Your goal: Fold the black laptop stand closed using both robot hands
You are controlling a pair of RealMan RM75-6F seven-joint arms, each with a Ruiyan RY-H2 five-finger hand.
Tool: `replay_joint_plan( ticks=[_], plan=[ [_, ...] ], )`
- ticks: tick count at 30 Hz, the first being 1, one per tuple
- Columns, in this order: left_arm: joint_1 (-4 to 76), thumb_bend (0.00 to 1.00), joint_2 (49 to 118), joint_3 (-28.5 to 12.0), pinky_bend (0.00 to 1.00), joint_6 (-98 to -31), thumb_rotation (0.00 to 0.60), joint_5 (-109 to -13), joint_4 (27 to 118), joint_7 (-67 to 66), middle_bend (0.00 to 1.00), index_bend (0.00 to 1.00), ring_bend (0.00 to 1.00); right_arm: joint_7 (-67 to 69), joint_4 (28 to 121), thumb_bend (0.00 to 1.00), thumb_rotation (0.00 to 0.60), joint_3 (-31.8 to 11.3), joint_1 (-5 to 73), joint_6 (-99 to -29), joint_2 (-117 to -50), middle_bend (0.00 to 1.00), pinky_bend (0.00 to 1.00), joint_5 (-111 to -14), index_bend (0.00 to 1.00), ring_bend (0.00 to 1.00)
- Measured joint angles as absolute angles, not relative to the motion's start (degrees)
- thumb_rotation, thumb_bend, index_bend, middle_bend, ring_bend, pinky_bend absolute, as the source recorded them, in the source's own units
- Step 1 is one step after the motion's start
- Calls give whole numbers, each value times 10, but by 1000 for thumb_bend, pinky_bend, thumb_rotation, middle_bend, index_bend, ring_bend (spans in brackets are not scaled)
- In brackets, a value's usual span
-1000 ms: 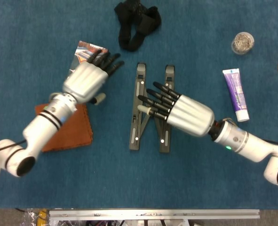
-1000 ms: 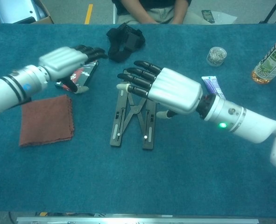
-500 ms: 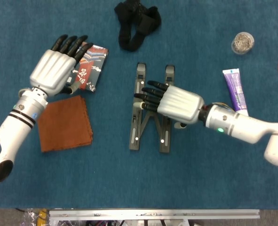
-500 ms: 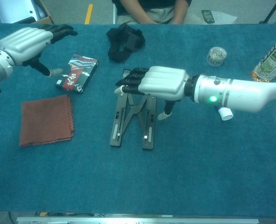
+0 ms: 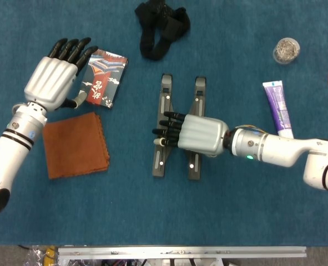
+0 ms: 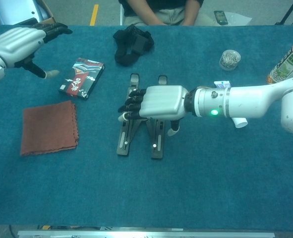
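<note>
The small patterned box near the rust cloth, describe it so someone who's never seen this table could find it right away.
Start at the black laptop stand in the middle of the blue table and look to its left. Just above the flat rust-brown cloth, beside the left robot hand, lies the small patterned box. It alone carries a red, black and white printed design.

A robot teleoperation lab or test bench: a table (image 6: 196, 198) covered in blue felt holds an assortment of unrelated practice objects. At 12 o'clock in the chest view a seated person (image 6: 158, 11) faces the table, with bare floor and a yellow floor line (image 6: 93, 14) behind, around 11 o'clock.
</note>
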State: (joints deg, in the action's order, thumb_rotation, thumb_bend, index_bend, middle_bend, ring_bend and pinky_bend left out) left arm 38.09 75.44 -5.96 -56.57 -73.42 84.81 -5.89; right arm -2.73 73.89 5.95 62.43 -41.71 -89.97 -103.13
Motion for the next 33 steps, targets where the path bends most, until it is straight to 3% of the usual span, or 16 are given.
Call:
replay_joint_plan(
  ticks=[20, 33],
  plan=[
    [371, 284, 757, -65, 0, -565, 600, -741, 824, -26, 0, 0, 0, -19, 683, 0, 600, 59, 645, -386, -959, 0, 0, -1015, 0, 0],
    [373, 284, 763, -66, 0, -562, 600, -747, 818, -24, 0, 0, 0, -10, 671, 43, 600, 50, 648, -379, -974, 182, 0, -991, 0, 0]
  ],
)
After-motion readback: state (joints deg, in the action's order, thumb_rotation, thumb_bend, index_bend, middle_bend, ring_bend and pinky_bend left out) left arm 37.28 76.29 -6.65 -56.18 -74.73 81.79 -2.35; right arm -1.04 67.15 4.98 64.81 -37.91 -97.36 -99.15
